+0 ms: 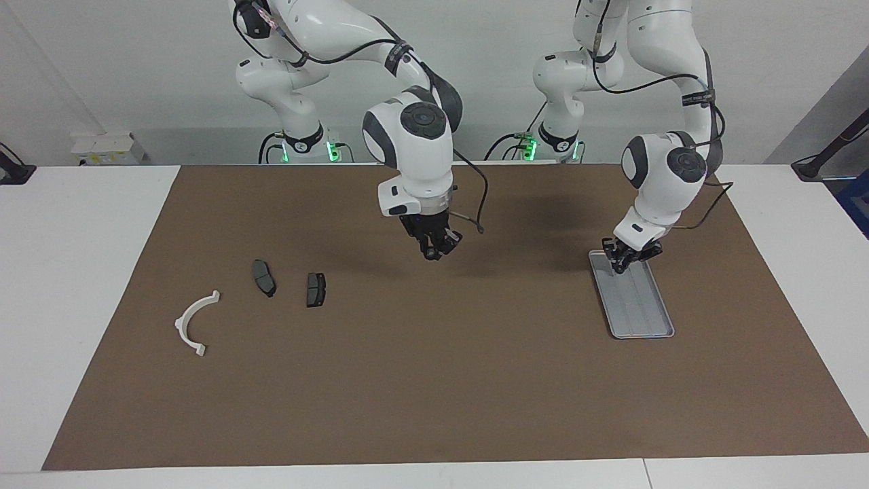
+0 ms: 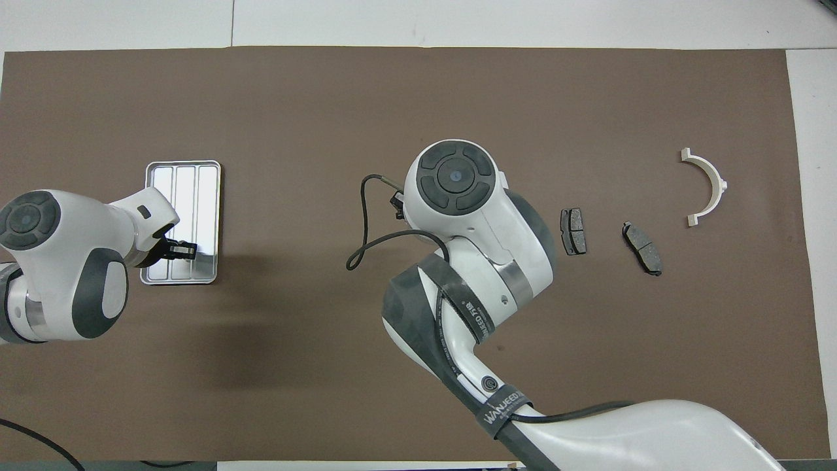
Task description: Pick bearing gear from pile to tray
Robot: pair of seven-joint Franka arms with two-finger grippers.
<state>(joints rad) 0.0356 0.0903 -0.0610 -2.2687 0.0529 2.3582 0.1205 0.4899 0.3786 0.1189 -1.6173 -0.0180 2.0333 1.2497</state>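
The pile lies on the brown mat toward the right arm's end: a white arc bracket and two dark grey brake-pad plates; they also show in the overhead view, bracket and plates. No small black round piece or bearing gear shows. The silver tray lies toward the left arm's end. My left gripper hangs low over the tray's end nearest the robots. My right gripper is raised over the mat's middle; its own wrist hides it in the overhead view.
The brown mat covers most of the white table. A black cable loops from the right wrist. A small white box sits at the table's edge by the right arm's base.
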